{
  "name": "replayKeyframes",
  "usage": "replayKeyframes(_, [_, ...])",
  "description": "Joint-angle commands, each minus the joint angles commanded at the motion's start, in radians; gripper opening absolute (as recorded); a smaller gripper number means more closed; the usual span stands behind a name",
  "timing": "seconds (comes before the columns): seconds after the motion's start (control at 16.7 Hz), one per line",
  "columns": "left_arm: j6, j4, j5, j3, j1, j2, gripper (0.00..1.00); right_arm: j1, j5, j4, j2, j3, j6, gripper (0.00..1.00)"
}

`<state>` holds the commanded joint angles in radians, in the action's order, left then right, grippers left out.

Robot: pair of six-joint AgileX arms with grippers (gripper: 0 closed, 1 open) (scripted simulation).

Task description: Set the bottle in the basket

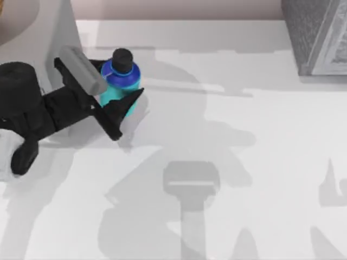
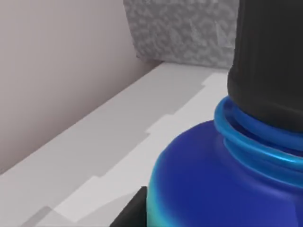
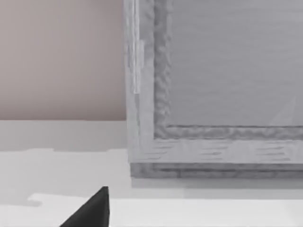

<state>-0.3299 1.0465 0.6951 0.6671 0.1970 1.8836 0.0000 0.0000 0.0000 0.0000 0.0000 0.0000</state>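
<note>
The left gripper [image 1: 111,103] has its fingers pinching the upright water bottle [image 1: 120,81] at the bench's [image 1: 244,162] far left; the grey cabinet [image 1: 317,35] sits at the far right corner.

At the table's [image 1: 227,162] left, the left gripper's [image 1: 111,97] jaws flank the upright bottle [image 1: 120,81]; cabinet [image 1: 317,35] far right.

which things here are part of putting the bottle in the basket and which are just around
Part of the job:
bottle, upright at the table's left
left gripper, fingers either side of the bottle

Just around:
cabinet, grey, at the far right corner
table
wall behind it
</note>
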Motion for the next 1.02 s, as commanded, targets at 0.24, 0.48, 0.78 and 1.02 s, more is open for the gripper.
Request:
replayKeyframes(0.24, [-0.182,-0.415,0.201,-0.006,-0.208,-0.284,0.00,0.000,0.000,0.000,0.000,0.000,0.000,1.00])
replayKeyframes(0.48, [-0.343,-0.884,0.392,-0.022,-0.428,-0.576,0.00,0.000,0.000,0.000,0.000,0.000,0.000,1.00])
replayKeyframes(0.78, [-0.488,-1.429,0.591,-0.050,-0.673,-0.903,0.00,0.000,0.000,0.000,0.000,0.000,0.000,1.00])
replayKeyframes(1.02, [-0.556,-1.724,0.703,-0.069,-0.818,-1.094,0.00,0.000,0.000,0.000,0.000,0.000,0.000,1.00])
